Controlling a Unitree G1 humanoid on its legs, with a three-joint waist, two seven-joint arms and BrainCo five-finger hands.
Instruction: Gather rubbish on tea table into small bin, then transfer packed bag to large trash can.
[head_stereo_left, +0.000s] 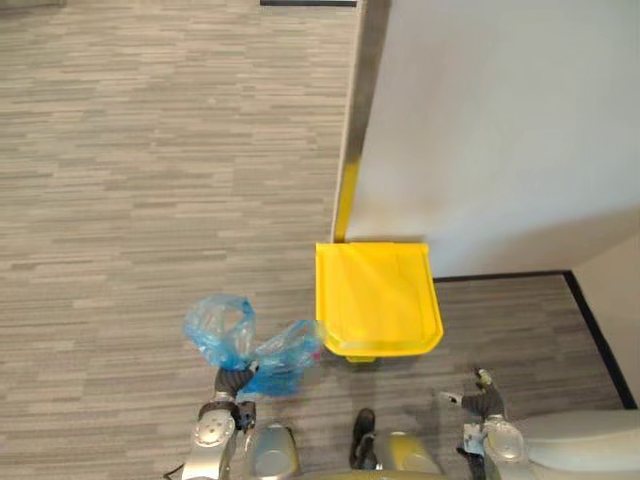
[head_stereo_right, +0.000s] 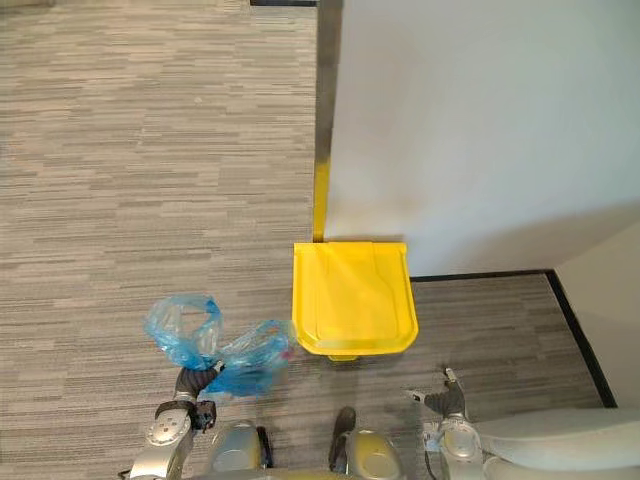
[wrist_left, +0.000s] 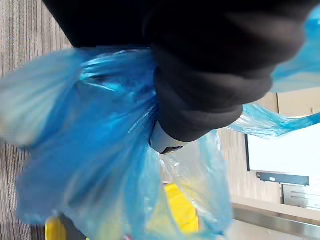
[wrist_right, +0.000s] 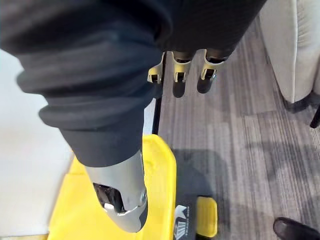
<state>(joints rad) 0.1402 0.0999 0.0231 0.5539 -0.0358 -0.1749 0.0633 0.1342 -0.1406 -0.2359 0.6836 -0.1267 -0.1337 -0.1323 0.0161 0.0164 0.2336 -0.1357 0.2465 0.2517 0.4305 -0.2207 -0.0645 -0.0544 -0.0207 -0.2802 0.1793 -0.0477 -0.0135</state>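
- Left hand (head_stereo_left: 235, 382): closed on the gathered neck of the translucent blue plastic rubbish bag (head_stereo_left: 250, 345). The thumb presses into the film, and the film hides the rest of the grip.
- Right hand (wrist_right: 180, 75): fingers nearly straight, holding nothing, at 5 o'clock from the bin.
- Yellow plastic pedal bin with a flat hinged lid (head_stereo_left: 378, 300): stands at 12 o'clock ahead, against the white wall panel (head_stereo_left: 500, 130). The bag hangs at 8 o'clock from it, just beside its front corner.
- Bin contents: the lid is shut, so they cannot be told.
- Bag contents: a pinkish item shows faintly through the film. Nothing else can be identified.
- Hazard, shut lid: a bag released now would probably drop straight to the grey striped carpet (head_stereo_left: 150, 150). The yellow foot pedal (wrist_right: 206, 223) is not yet pressed.
- Hazard, thin film: the bag could slip or tear under a one-handed grip.
- Hazard, loose bag mouth: a swing over the rim could spill rubbish.
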